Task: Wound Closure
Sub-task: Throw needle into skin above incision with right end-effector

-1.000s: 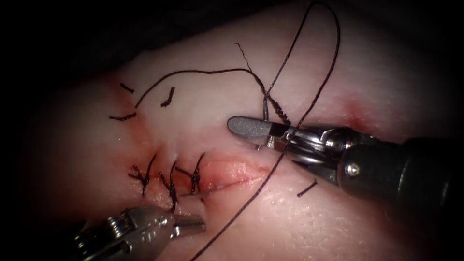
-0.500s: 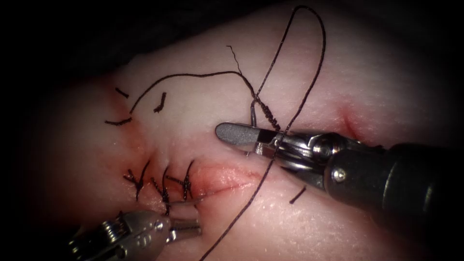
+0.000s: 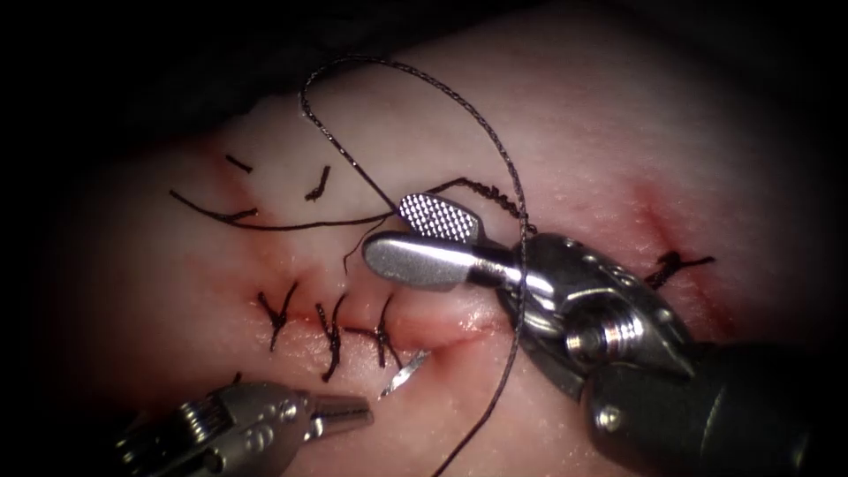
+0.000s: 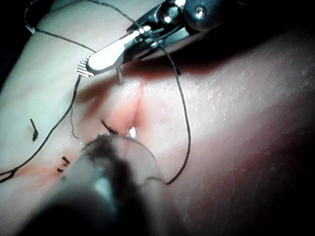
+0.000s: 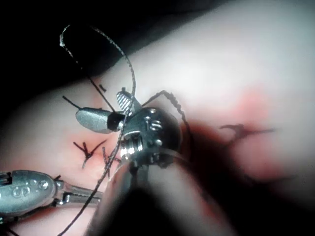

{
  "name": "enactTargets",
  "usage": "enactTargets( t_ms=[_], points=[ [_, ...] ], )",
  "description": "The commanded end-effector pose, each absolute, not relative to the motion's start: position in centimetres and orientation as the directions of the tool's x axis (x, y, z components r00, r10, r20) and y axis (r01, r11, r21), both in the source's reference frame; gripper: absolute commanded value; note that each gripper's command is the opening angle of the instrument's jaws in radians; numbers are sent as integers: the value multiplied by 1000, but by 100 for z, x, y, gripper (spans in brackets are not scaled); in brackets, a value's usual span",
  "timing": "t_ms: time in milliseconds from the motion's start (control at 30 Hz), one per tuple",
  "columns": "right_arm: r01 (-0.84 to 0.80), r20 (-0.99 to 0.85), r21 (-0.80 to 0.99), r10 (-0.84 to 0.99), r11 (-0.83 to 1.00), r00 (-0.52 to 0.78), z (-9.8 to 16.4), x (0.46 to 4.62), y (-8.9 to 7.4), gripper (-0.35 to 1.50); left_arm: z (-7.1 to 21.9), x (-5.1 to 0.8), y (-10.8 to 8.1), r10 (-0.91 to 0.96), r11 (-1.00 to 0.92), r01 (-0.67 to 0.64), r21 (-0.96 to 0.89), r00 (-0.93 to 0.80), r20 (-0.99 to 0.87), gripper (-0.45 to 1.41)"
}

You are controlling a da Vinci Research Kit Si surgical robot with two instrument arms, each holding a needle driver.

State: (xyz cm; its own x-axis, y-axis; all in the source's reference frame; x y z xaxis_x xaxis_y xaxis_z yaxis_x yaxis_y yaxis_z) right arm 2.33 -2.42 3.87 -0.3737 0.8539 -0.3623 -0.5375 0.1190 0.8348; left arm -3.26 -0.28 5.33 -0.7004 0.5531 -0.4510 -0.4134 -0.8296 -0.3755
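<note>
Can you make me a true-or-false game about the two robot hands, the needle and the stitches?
1. The right hand is open. True; it holds nothing.
2. The right hand holds the needle. False: the needle pokes out of the tissue by the cut.
3. Three stitches cross the cut. True.
4. The left hand is wide open. False: it looks shut, on nothing.
5. The thread drapes over the right hand. True.

Endoscope: centre lit, edges fall to dark vignette. Glare on right pincer [image 3: 415, 238] metal; left wrist view's near shaft blurred.
</note>
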Motion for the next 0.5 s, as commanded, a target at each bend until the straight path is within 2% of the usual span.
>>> enactTargets(
  t_ms=[33,133,367,500],
  points=[
    [-580,-414,800,843,155,-345,392,225,-225,100,536,-331,-19,551,-831,-412,-373,-700,-455,-34],
    [-652,-471,729,843,207,-259,393,204,-219,100,536,-331,-18,551,-831,-411,-374,-700,-455,-34],
    [-719,-537,644,824,261,-182,392,167,-211,96,534,-323,-1,478,-878,-366,-308,-693,-539,-36],
    [-739,-541,625,821,250,-180,393,162,-213,115,534,-320,9,444,-896,-334,-293,-664,-602,-36]
  ],
)
